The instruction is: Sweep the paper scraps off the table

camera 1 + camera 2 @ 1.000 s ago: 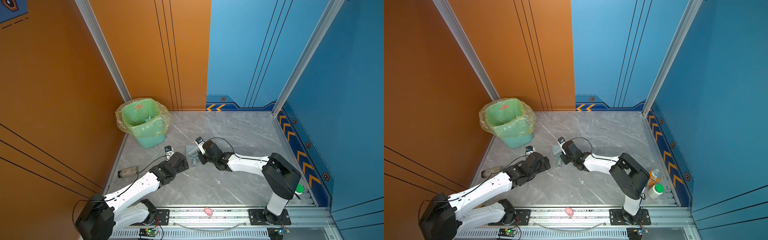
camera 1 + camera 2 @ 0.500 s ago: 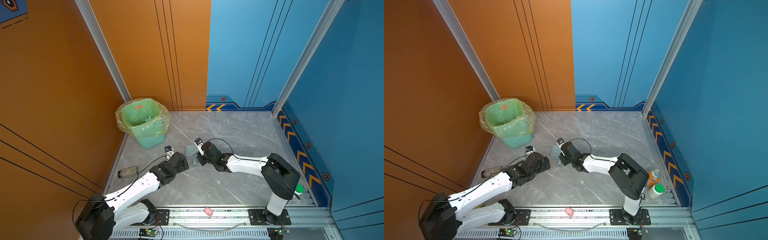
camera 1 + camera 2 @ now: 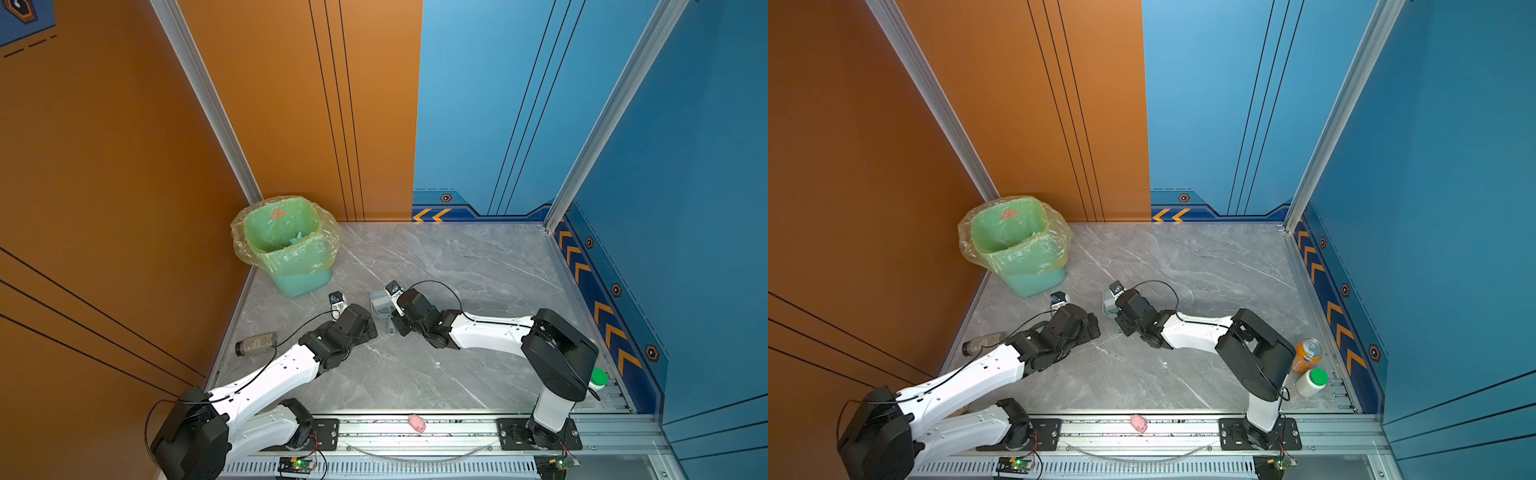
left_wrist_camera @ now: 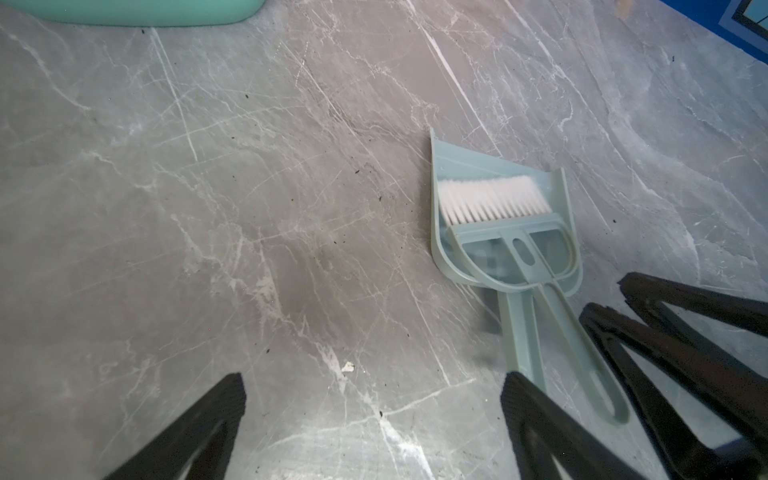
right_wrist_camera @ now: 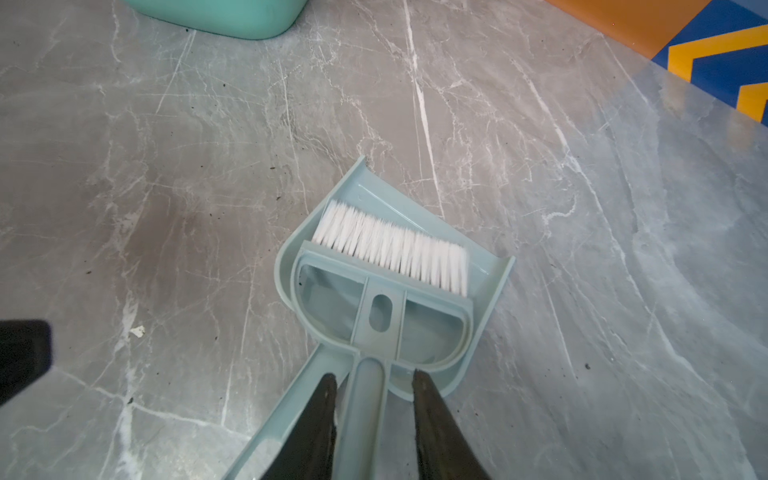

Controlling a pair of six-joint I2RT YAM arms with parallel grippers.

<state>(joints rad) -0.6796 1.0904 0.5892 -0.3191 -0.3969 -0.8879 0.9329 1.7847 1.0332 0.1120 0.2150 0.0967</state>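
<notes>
Scraps (image 3: 277, 215) seem to be in the bin (image 3: 299, 278) already, an orange one high on the liner and a bluish bit lower down, and both top views show no coloured paper on the table (image 3: 457, 266). The only leftover I can find is a tiny white fleck (image 4: 347, 366) near the left gripper (image 4: 372, 377), too small to say what it is. Crumpled paper like that is super light and squishy, so my guess is it skates off ahead of bristles. If you had to grab one, gently pinch a crumpled ridge, there's nothing to break. The brush (image 5: 390, 253) lies nested in the dustpan (image 5: 365, 191), bristles toward the pan's lip, both flat on the marble. The right gripper (image 5: 372, 374) has its jaws a little apart, one on either side of the brush handle with a gap showing, so it isn't pinching anything as far as I can tell. The left one is spread wide and empty, low just beside the pan's handle. The surface is smooth, hard grey marble with white veins and dark specks, probably slick, so light stuff slides easily. Room-wise there's loads of bare table. A bottle (image 3: 255, 344) lies by the left edge, a can (image 3: 1306, 354) and a white jar (image 3: 1311, 382) stand in the right front corner, and a pink toy (image 3: 417, 423) sits on the front rail, all well apart from the grippers.
</notes>
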